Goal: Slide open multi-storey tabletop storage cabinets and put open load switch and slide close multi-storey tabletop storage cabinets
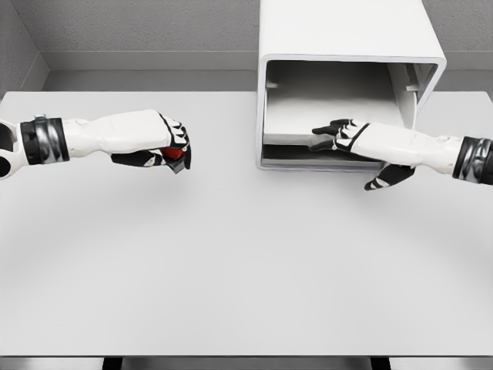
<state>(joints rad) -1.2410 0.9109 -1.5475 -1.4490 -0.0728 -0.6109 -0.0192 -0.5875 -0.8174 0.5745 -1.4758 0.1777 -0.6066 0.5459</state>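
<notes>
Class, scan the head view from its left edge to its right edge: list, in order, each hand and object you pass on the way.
left hand closed around a small red object → open white storage cabinet, its drawer sitting inside → right hand, fingers spread at the drawer front. All sit over the white table.

A small red switch (172,153) sits clenched in my left hand (166,145), above the table. The white storage cabinet (347,69) stands at the far side, its front open, interior pale grey.
</notes>
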